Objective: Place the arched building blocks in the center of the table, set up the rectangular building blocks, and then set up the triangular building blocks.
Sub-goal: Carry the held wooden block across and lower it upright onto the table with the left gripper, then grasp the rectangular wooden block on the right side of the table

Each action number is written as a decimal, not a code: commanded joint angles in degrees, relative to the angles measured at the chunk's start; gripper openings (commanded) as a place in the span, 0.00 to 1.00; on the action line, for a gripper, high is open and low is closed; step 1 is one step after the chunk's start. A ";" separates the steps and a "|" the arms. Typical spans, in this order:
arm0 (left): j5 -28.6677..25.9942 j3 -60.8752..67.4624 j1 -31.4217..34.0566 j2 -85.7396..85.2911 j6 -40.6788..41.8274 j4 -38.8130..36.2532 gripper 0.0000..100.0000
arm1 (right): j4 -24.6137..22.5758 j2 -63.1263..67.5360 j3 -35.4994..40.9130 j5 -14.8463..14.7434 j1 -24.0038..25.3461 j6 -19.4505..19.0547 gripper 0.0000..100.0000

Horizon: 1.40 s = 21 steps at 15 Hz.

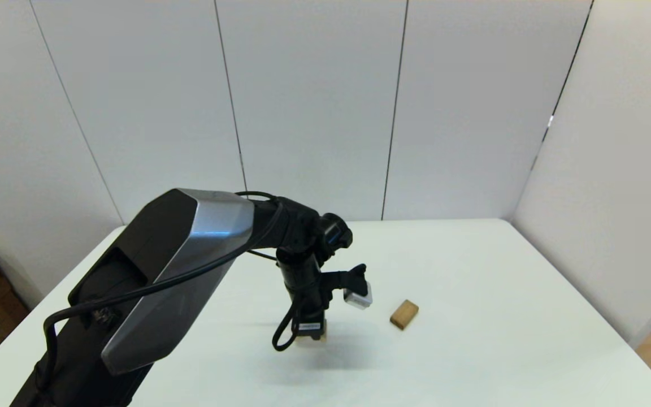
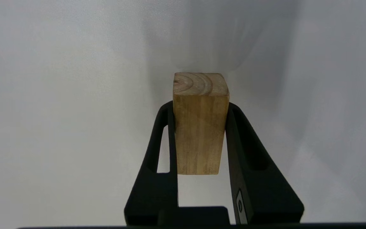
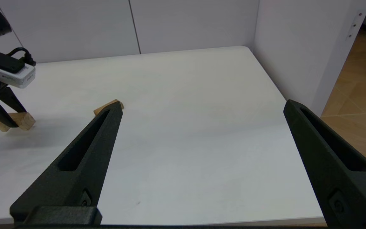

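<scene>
Arch block clamped between left gripper fingers, low over mid-desk, long axis along them; slab lies rightward, nearer the splayed, empty right gripper.

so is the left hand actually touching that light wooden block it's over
Touching. In the left wrist view, both black fingers of the left hand press flat against opposite sides of the light wooden block, with no gap showing.
</scene>
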 commanded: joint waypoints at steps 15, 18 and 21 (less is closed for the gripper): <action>-0.31 -0.07 3.87 -6.50 -2.22 0.35 1.00 | -0.02 0.00 0.00 0.00 0.00 0.02 1.00; -0.57 0.19 8.88 -12.91 -3.81 3.96 1.00 | -0.02 0.09 0.00 0.00 0.00 0.02 1.00; -2.95 0.55 15.56 -22.05 -9.17 8.44 1.00 | -0.02 0.00 0.00 0.00 0.00 0.02 1.00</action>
